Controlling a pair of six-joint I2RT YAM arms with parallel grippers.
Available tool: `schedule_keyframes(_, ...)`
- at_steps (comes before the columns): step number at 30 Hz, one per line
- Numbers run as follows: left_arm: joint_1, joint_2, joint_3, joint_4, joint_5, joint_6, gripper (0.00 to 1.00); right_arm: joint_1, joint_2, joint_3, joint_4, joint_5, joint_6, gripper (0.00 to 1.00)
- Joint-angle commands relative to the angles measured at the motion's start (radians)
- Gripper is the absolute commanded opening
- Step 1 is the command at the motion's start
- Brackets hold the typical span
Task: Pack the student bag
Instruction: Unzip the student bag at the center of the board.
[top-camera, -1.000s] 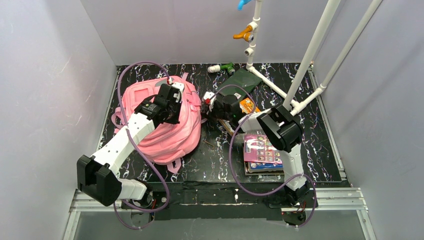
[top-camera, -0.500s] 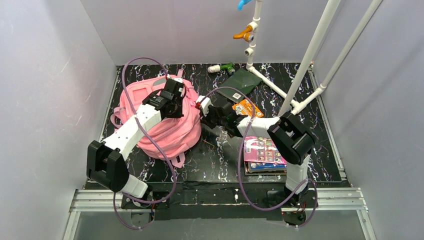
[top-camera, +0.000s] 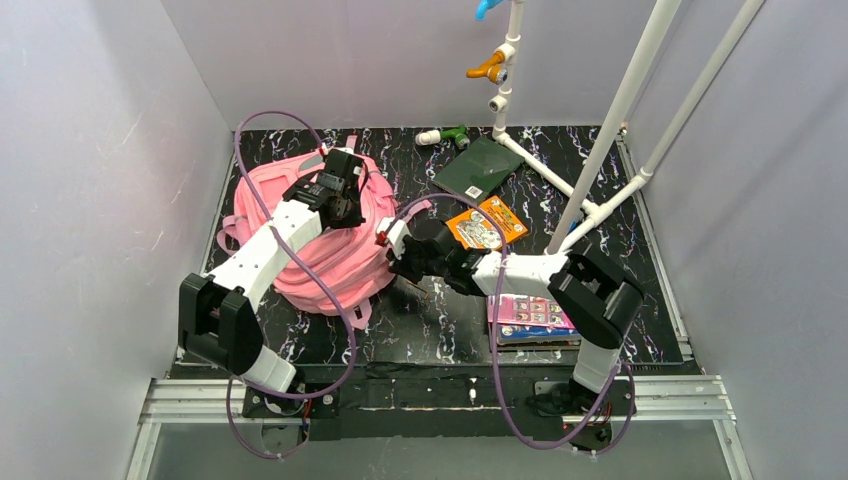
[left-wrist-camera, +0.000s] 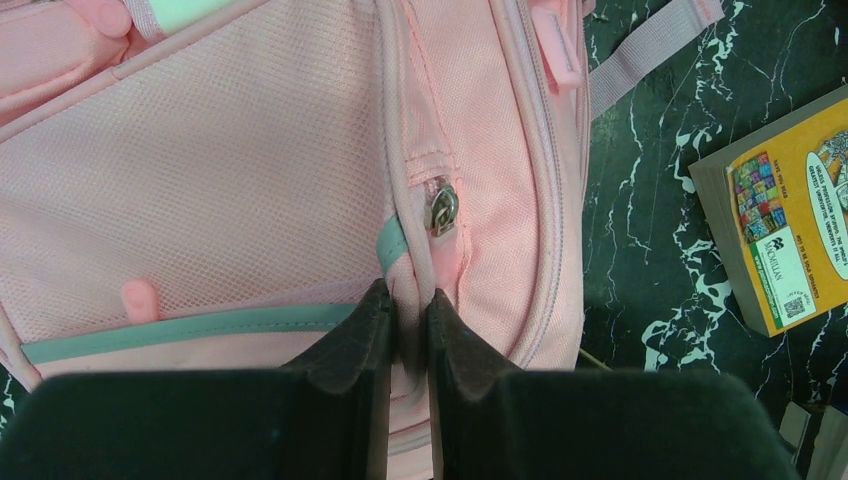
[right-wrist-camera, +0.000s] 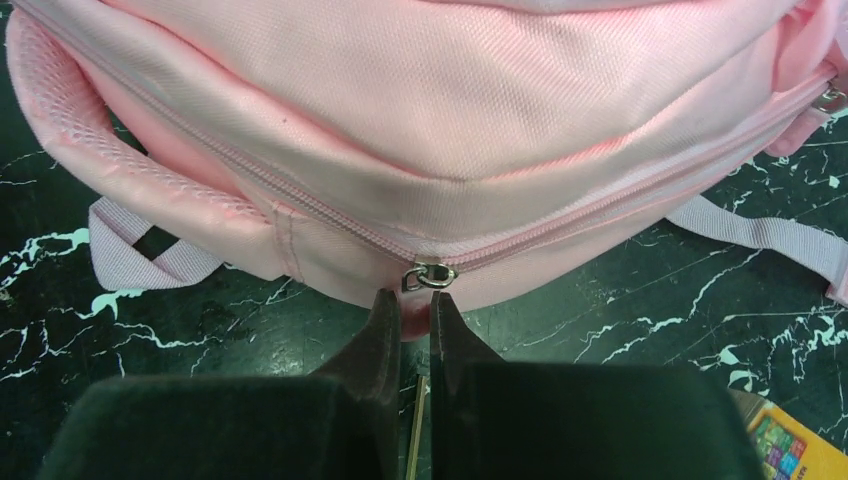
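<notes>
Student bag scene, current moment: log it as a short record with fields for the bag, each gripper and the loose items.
bag: student bag lies on the table's left side; the zip seen from the right wrist looks closed
left gripper: shut, pinching a fabric ridge of the bag below a zip pull
right gripper: shut on a pink tab under a zip slider
loose items: orange book, green book, pink book stack

Left end effector sits atop the student bag; right end effector meets its side.
</notes>
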Motion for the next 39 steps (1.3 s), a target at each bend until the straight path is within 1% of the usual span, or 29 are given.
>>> schedule_keyframes(1,0.016,-0.047,0.045,0.038,-0.118,-0.050,0.00,0.004,-0.085,-0.052,0.076,-0.003,0.032,0.01)
schedule_keyframes(5,0.015,-0.083,0.027,0.038,-0.146,-0.046,0.00,-0.028,-0.094,-0.046,0.037,-0.023,0.041,0.01)
schedule_keyframes(9,0.016,-0.090,0.031,0.053,-0.145,-0.044,0.00,-0.030,-0.108,-0.052,0.028,-0.048,0.075,0.01)
schedule_keyframes(12,0.015,-0.070,0.047,0.078,-0.117,-0.043,0.00,0.039,-0.103,-0.005,-0.045,0.011,0.077,0.01)
schedule_keyframes(13,0.015,-0.059,0.059,0.081,-0.109,-0.045,0.00,0.064,-0.103,-0.003,-0.047,0.010,0.073,0.01)
schedule_keyframes(15,0.016,-0.035,0.089,0.081,-0.103,-0.049,0.00,0.083,-0.121,-0.043,0.023,-0.038,0.102,0.01)
schedule_keyframes(17,0.015,-0.019,0.111,0.082,-0.103,-0.048,0.00,0.080,-0.149,-0.107,0.125,-0.015,0.136,0.01)
schedule_keyframes(18,0.015,-0.015,0.119,0.082,-0.104,-0.044,0.00,0.069,-0.165,-0.129,0.152,0.011,0.142,0.01)
schedule_keyframes(20,0.016,-0.017,0.122,0.083,-0.106,-0.034,0.00,0.033,-0.173,-0.145,0.159,0.013,0.156,0.01)
schedule_keyframes(23,0.015,-0.036,0.094,0.081,-0.081,-0.004,0.00,-0.040,-0.166,-0.134,0.135,-0.050,0.190,0.01)
schedule_keyframes(25,0.016,-0.055,0.063,0.080,-0.034,0.030,0.00,-0.071,-0.156,-0.126,0.133,-0.088,0.215,0.01)
schedule_keyframes(26,0.016,-0.064,0.049,0.073,-0.003,0.048,0.04,-0.080,-0.153,-0.124,0.135,-0.104,0.222,0.01)
schedule_keyframes(29,0.016,-0.095,0.007,0.035,0.086,0.094,0.30,-0.095,-0.141,-0.123,0.156,-0.134,0.239,0.01)
schedule_keyframes(33,0.016,-0.134,-0.050,-0.004,0.204,0.153,0.59,-0.127,-0.121,-0.123,0.182,-0.179,0.270,0.01)
schedule_keyframes(35,0.016,-0.143,-0.061,-0.019,0.274,0.172,0.72,-0.135,-0.112,-0.114,0.182,-0.198,0.280,0.01)
schedule_keyframes(37,0.014,-0.140,-0.062,-0.035,0.353,0.182,0.80,-0.138,-0.102,-0.103,0.173,-0.208,0.283,0.01)
schedule_keyframes(39,0.005,-0.129,-0.061,-0.045,0.364,0.193,0.84,-0.139,-0.097,-0.097,0.166,-0.217,0.286,0.01)
